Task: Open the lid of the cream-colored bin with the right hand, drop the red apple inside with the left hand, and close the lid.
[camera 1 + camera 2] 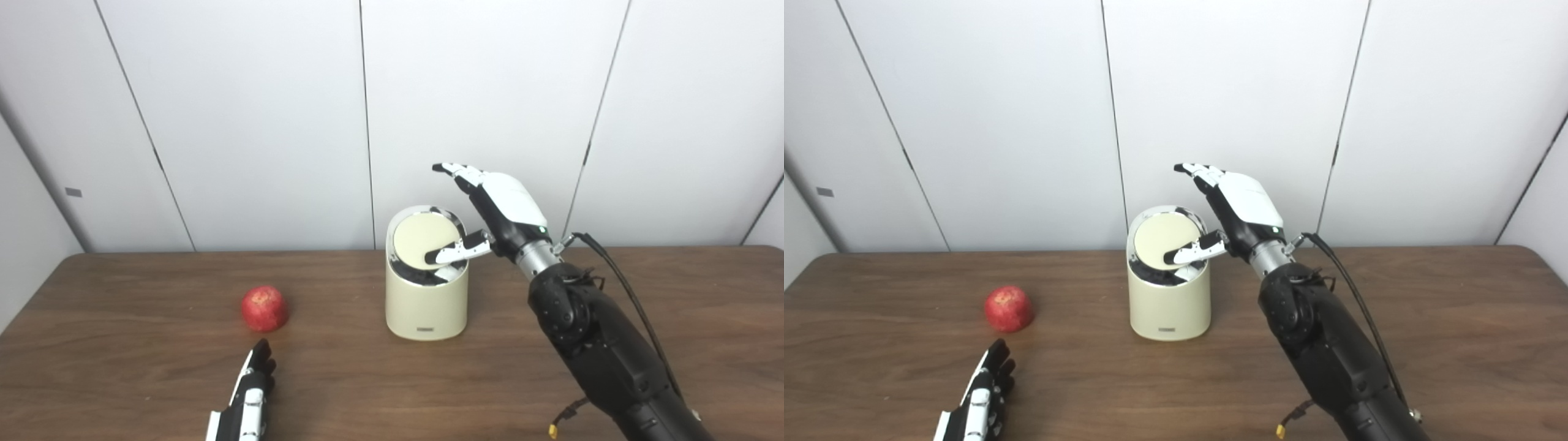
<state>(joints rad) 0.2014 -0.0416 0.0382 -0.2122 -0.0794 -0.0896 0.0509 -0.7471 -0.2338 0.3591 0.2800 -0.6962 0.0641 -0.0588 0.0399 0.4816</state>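
Note:
The cream-colored bin [425,303] stands at the middle of the brown table [122,367]. Its round lid [424,241] is shut, lying flat in the shiny rim. My right hand [490,208] is open at the bin's right side, fingers stretched up above the lid, thumb lying across the lid's front edge. The red apple [264,308] lies on the table left of the bin. My left hand [251,398] is held open above the table just in front of the apple, apart from it, fingers pointing toward it.
White wall panels stand behind the table. A black cable [618,282] runs along my right forearm. The table's far edge runs close behind the bin.

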